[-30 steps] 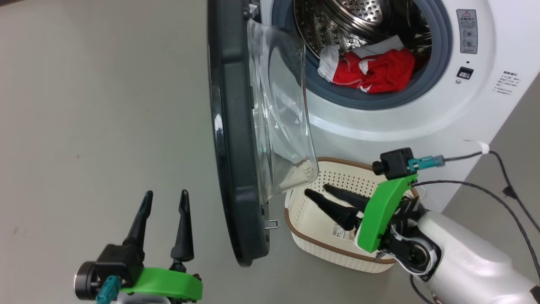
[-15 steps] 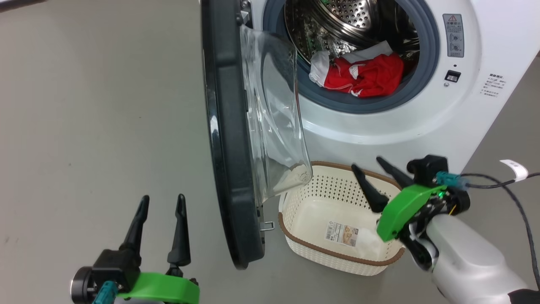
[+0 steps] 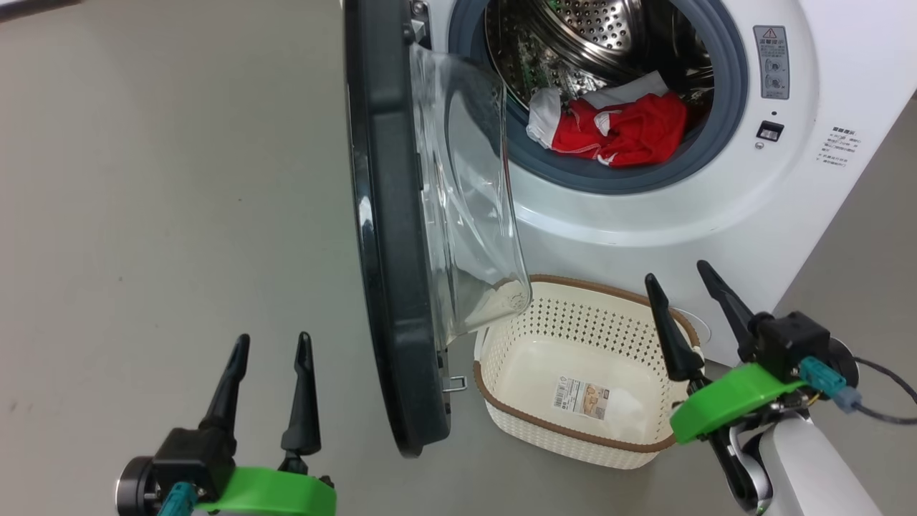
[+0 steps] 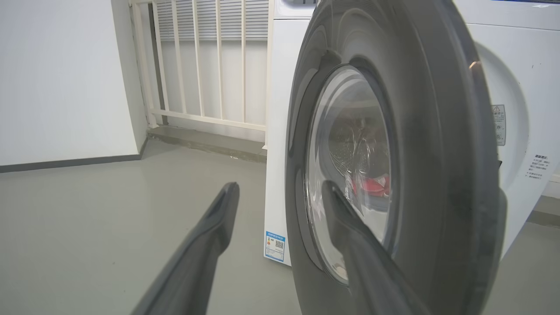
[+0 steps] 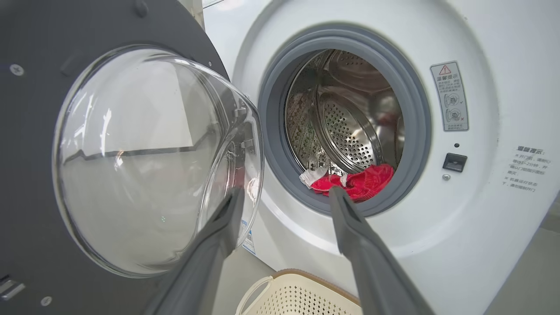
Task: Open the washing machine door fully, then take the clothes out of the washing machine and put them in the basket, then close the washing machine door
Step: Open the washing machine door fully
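Drum (image 3: pixel 602 36): red-and-white clothes (image 3: pixel 616 132) at its front lip.
Basket (image 3: pixel 566 446): label sticker (image 3: pixel 582 398) on its floor (print unreadable).
Warning label (image 3: pixel 771 62): red triangle.
Left gripper (image 3: pixel 274 337), right gripper (image 3: pixel 675 271): fingers apart, empty.

Bright, even indoor light throws soft shadows. White glare streaks the glossy rim and glass of the washing machine door (image 3: pixel 390 236). Wrist views bow at the edges; the left end effector (image 4: pixel 280 186) looks blurred up close.

Washing machine (image 3: pixel 645 215) top cut off by edge, basket (image 3: pixel 573 446) corner behind door (image 3: pixel 387 251) glass, sticker (image 3: pixel 582 398) print illegible
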Available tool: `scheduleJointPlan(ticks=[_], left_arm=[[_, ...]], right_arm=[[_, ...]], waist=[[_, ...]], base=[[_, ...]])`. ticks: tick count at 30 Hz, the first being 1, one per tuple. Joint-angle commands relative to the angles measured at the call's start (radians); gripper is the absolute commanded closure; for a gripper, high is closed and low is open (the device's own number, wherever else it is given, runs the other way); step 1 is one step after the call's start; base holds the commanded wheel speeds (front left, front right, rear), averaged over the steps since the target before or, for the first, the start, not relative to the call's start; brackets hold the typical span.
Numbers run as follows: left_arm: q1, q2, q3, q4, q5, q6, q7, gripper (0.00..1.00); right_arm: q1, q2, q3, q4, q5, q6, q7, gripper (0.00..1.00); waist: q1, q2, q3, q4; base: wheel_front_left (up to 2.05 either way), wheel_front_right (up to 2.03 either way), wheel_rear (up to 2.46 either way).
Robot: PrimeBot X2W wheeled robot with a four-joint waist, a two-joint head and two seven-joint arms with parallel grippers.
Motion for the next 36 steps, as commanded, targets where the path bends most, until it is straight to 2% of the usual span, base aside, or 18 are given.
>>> scheduleJointPlan(ticks=[1,5,12,36], left_arm=[[-0.015,0.012,0.039,-0.031,0.015,-0.005,-0.005,0.00],[-0.016,0.010,0.040,-0.032,0.020,-0.009,-0.005,0.00],[-0.011,0.008,0.046,-0.025,0.029,-0.015,-0.005,0.00],[-0.010,0.007,0.047,0.006,0.053,-0.026,-0.005,0.00]], right_arm=[[0.004,0.005,0.013,-0.038,-0.011,0.003,-0.009,0.00],[0.054,0.012,0.003,-0.099,-0.040,0.003,-0.009,0.00],[0.107,0.014,0.020,-0.142,-0.010,0.003,-0.009,0.00],[0.111,0.014,0.052,-0.121,0.001,0.003,-0.009,0.00]], waist=[[0.0000,0.0000,0.000,-0.001],[0.0000,0.0000,-0.001,-0.002],[0.0000,0.0000,-0.007,-0.006],[0.0000,0.0000,-0.010,-0.015]], base=[[0.00,0.00,0.00],[0.00,0.00,0.00],[0.00,0.00,0.00],[0.00,0.00,0.00]])
